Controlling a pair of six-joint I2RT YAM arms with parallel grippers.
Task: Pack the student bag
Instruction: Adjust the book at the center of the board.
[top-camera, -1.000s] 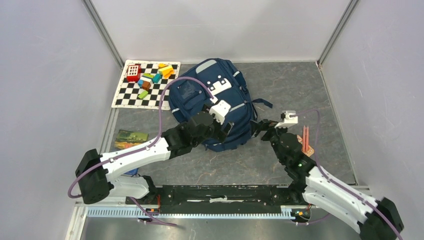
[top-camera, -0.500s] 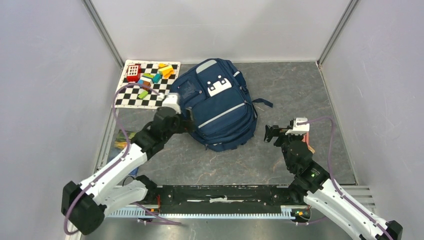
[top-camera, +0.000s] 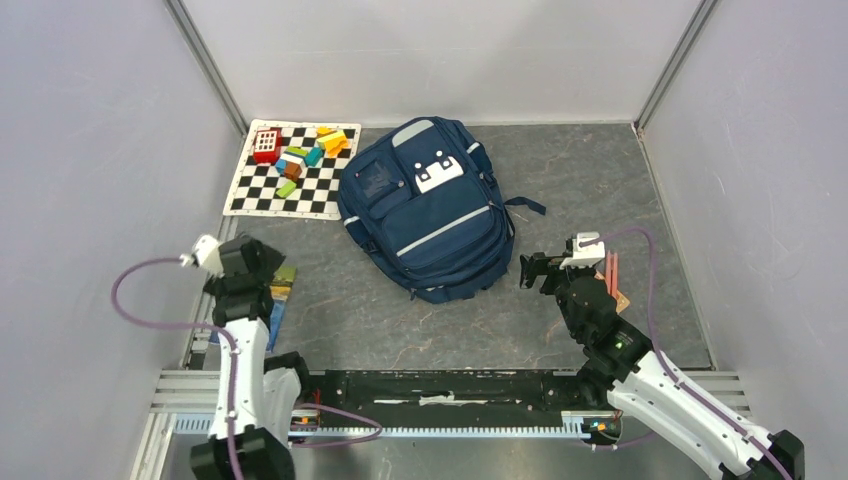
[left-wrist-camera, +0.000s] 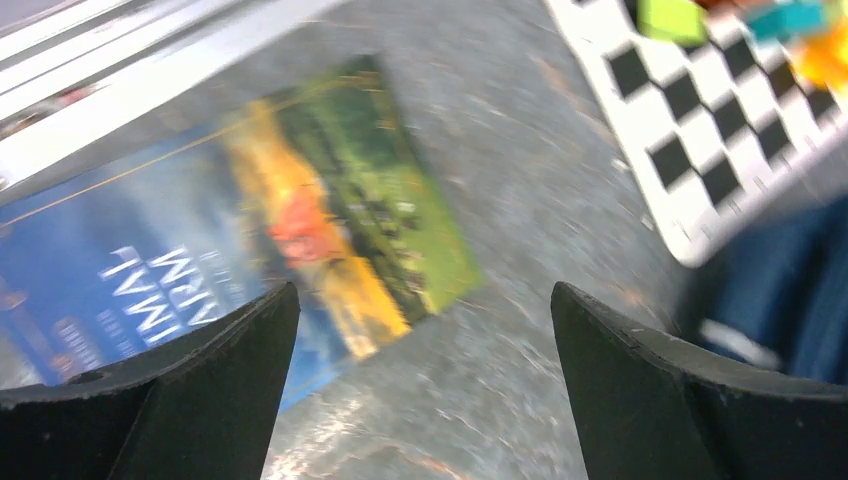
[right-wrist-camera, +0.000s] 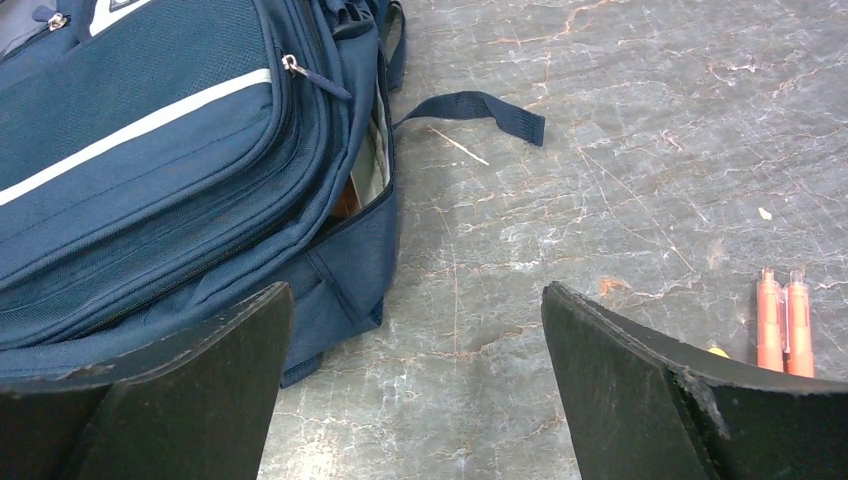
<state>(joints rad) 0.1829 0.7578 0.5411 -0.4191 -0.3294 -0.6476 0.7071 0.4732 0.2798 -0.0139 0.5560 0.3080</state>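
The navy student bag (top-camera: 430, 215) lies flat in the middle of the table, its side pocket gaping in the right wrist view (right-wrist-camera: 150, 180). My left gripper (top-camera: 262, 262) is open and empty, hovering over a colourful book (left-wrist-camera: 250, 230) at the table's left edge; the book also shows in the top view (top-camera: 278, 295). My right gripper (top-camera: 532, 272) is open and empty, just right of the bag's lower corner. Two orange pens (right-wrist-camera: 783, 320) lie on the table to its right; they also show in the top view (top-camera: 611, 275).
A chequered mat (top-camera: 285, 180) with several coloured blocks and a red toy (top-camera: 266, 145) lies at the back left. A loose bag strap (right-wrist-camera: 480, 105) trails to the right. Grey walls enclose the table on three sides.
My left arm has swung off the bag, leftward and back toward the table's left edge, and is now over the book. My right gripper has drawn back from the bag's lower right corner.
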